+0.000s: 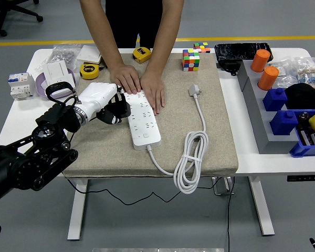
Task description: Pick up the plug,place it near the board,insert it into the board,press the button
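White power strip [142, 118] lies mid-mat, a person's two hands [142, 84] pressing its far end flat. Its own plug [194, 90] rests to the strip's right, well apart, untouched on the burlap mat [220, 131]. At the strip's left edge hovers the robot's left hand [106, 105], dark fingers curled loosely, holding a black-corded plug; whether it touches the strip I can't tell. Picking up the plug looks done; next the hand would need to insert it into the strip. No writing is legible from here
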You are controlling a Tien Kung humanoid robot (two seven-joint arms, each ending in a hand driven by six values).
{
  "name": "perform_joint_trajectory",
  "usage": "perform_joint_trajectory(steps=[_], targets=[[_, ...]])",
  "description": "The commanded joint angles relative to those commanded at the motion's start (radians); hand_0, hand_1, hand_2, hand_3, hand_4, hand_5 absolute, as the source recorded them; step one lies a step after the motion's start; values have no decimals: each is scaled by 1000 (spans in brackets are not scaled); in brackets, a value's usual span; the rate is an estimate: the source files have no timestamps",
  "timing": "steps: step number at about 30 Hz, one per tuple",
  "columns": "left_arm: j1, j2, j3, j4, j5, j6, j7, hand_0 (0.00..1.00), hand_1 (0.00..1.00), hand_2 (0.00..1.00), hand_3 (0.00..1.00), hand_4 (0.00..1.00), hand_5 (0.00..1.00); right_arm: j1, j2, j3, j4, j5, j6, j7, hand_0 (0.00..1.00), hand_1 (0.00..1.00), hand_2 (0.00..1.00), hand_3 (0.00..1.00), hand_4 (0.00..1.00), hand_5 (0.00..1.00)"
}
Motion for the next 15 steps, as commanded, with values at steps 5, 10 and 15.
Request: perform_joint_trajectory(steps=[5,10,15], targets=[[5,-19,-13,20,-29,6,-8,460,360,316,411,710,2,0,-1,1,0,-1,0,0,961,845,780,788,998,998],[6,-41,-28,44,-61,13,-15,459,349,311,405,705,2,3,-1,2,0,-2,-1,0,960,845,780,788,998,998],[12,-67,-49,72,-74,21,-24,458,345,311,403,705,2,5,-1,0,0,0,-1,0,961,845,780,788,998,998]])
